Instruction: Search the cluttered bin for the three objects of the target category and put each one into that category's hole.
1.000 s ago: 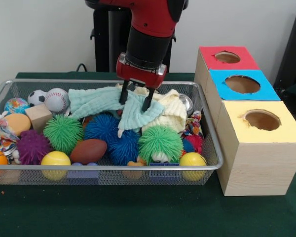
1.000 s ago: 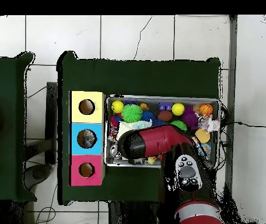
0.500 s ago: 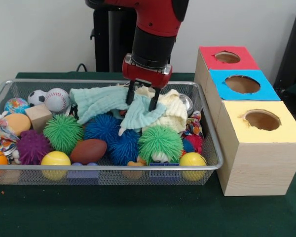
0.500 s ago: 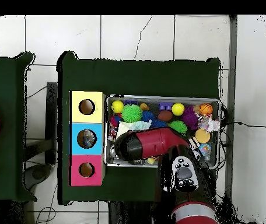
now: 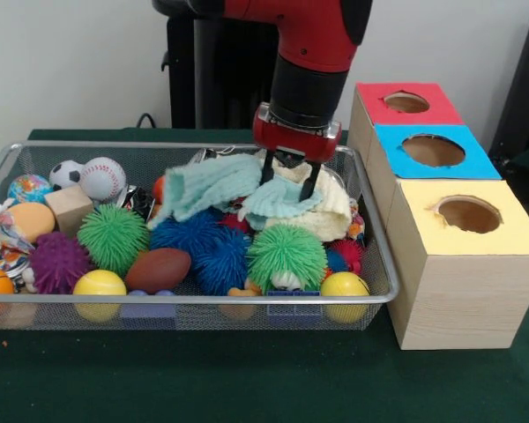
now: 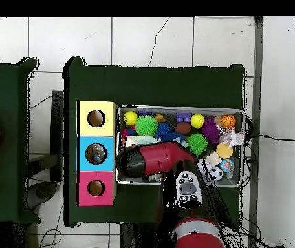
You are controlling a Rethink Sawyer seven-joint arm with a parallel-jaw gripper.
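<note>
Bin packed to the brim, sitting left of the boxes.
The cluttered bin (image 5: 381, 295), silver wire mesh with thick rim, sits flat on green cloth, heaped with balls and cloths.

No readable text shows anywhere here. Nothing legible on the three wooden boxes (image 5: 441, 189), and nothing on the toys in the wire bin (image 5: 185, 300) either. No labels, brands or numbers.

My red and black arm comes down from above, wrist upright and pointing straight down; my gripper (image 5: 287, 180) hangs beneath its red collar, the two dark fingers (image 5: 308, 182) spread apart and down among the pale green cloth (image 5: 278, 196). From overhead, my arm reaches out from the base with the wrist end hiding my gripper.
</note>
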